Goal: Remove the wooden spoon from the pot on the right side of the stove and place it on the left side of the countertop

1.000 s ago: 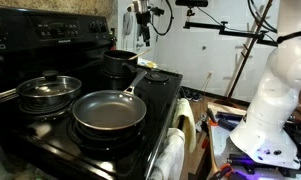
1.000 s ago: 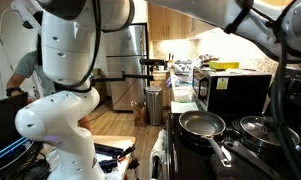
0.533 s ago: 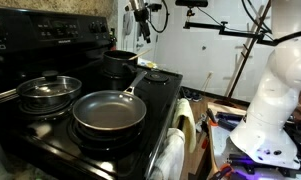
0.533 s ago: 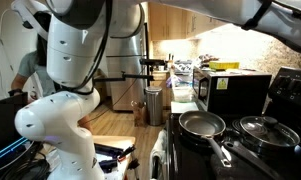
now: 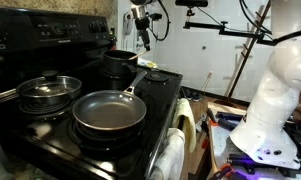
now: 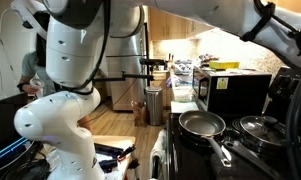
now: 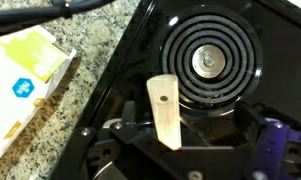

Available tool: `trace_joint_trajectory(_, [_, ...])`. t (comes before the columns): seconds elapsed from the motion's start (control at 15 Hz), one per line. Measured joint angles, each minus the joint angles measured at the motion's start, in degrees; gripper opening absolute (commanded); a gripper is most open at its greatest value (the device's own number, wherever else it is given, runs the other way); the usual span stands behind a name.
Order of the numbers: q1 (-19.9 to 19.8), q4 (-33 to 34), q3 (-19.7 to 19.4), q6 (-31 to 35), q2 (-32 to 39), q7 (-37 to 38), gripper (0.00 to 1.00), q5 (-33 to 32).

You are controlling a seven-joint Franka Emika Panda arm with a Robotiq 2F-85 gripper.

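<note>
In the wrist view the wooden spoon (image 7: 163, 110) shows as a pale flat handle with a small hole. It slants up toward the camera over the ringed round burner of the stove (image 7: 210, 62). My gripper (image 7: 185, 150) is open, and the handle's end lies between its dark fingers (image 7: 112, 150), nearer the left one, with no contact that I can see. In an exterior view the gripper (image 5: 140, 28) hangs just above the dark pot (image 5: 120, 64) at the back of the black stove (image 5: 162, 108). I can make out the spoon's handle in only that exterior view.
A frying pan (image 5: 108, 112) and a lidded steel pot (image 5: 46, 92) occupy the near burners. The frying pan (image 6: 202, 124) also shows beside a microwave (image 6: 235, 90). A speckled countertop (image 7: 75, 112) carries a yellow-white box (image 7: 25, 80). The robot's white base (image 5: 275, 100) stands beside the stove.
The gripper has come down a little toward the dark pot. In the other exterior view the arm still reaches across the top. Pots and pan have not moved.
</note>
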Motion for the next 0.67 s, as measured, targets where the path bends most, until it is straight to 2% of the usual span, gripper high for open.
trace_joint_trajectory(0.67, [0.0, 0.0, 0.2, -0.1, -0.1, 0.1, 1.00, -0.5])
